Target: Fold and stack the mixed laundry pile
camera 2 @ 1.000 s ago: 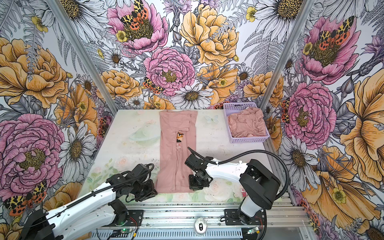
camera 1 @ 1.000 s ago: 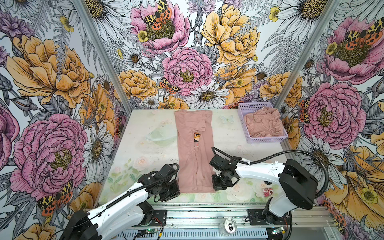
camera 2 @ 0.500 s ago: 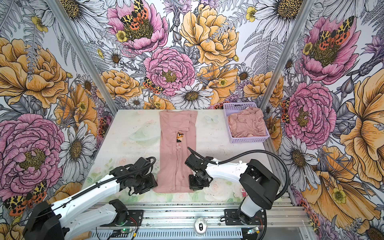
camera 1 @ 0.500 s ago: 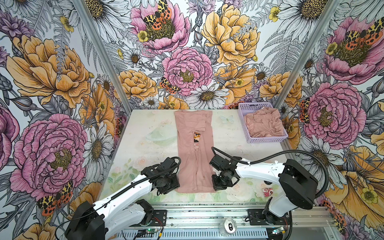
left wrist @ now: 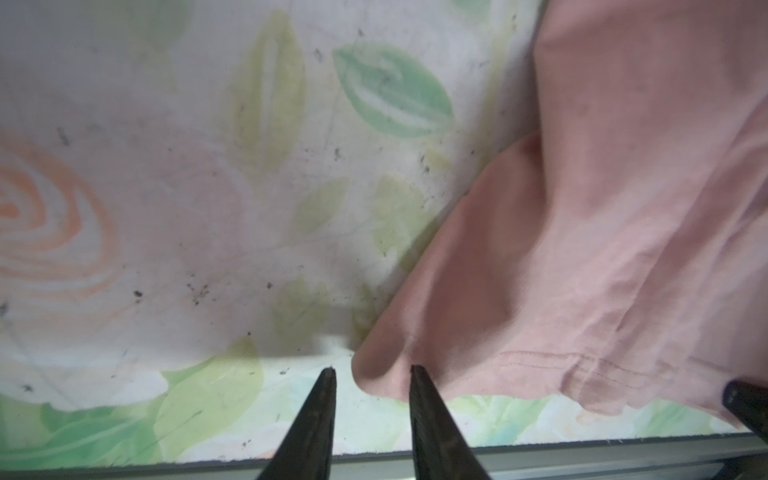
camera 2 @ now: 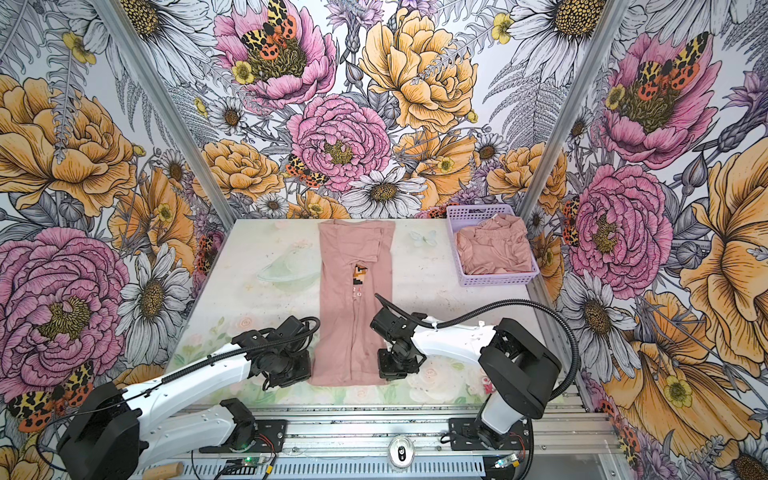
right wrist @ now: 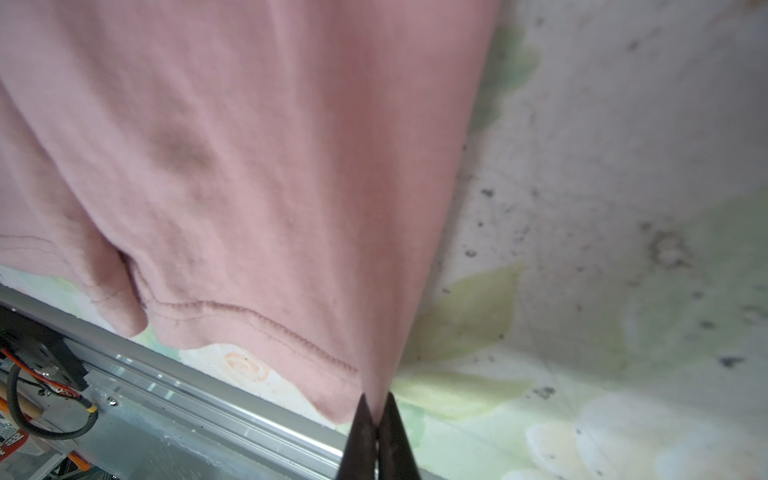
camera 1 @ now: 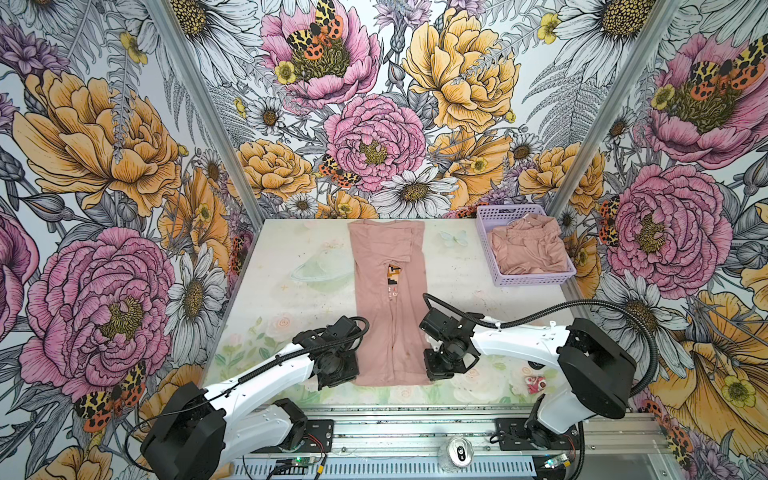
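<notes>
A dusty-pink T-shirt [camera 1: 374, 270] [camera 2: 340, 257] lies flat in the middle of the floral-printed worktop [camera 1: 299, 299] [camera 2: 257, 299], folded lengthwise into a long narrow strip. Its collar end is towards the back wall and its hem is at the near edge. Part of a pixel-art figure [camera 1: 392, 272] [camera 2: 359, 272], with a few white letters below it, shows in a gap between the folded-in flaps. The left gripper [camera 1: 338, 372] [camera 2: 291, 374] is low over the near left corner of the hem. In the left wrist view its fingers [left wrist: 320, 415] are spread apart, and the rounded corner of the T-shirt [left wrist: 602, 249] sits at the tips, lapping one tip without being clamped. The right gripper [camera 1: 440, 365] [camera 2: 395, 365] is at the near right corner of the hem. In the right wrist view its fingers [right wrist: 361, 436] are pressed together on the edge of the T-shirt [right wrist: 249, 145], just beside the stitched hem line, and the cloth rises to a small peak there. At the far right corner of the worktop, well apart from the T-shirt, a lavender basket [camera 1: 532, 278] [camera 2: 498, 279] holds crumpled dusty-pink garments [camera 1: 528, 249] [camera 2: 494, 249]. The one on top shows a gathered waistband.
</notes>
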Robot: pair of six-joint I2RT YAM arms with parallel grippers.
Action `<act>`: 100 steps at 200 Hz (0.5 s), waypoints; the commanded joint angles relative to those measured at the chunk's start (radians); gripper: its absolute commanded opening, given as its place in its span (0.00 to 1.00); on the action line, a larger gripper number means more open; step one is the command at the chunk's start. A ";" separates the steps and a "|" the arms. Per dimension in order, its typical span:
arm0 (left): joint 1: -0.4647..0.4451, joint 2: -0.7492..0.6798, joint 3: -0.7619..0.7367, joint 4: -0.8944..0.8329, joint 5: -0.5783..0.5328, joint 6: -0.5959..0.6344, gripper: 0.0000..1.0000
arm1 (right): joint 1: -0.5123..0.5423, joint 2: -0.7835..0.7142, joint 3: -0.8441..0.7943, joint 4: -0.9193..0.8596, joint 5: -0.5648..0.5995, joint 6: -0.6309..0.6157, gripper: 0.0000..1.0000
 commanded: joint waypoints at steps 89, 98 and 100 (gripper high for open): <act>-0.046 0.091 -0.046 0.092 0.044 -0.018 0.00 | -0.005 -0.016 -0.014 0.002 0.005 -0.001 0.00; -0.054 0.068 -0.054 0.087 0.057 -0.045 0.00 | -0.006 -0.020 -0.014 0.002 0.005 0.001 0.00; -0.057 0.062 -0.056 0.085 0.060 -0.051 0.00 | -0.005 -0.022 -0.015 0.002 0.004 0.001 0.00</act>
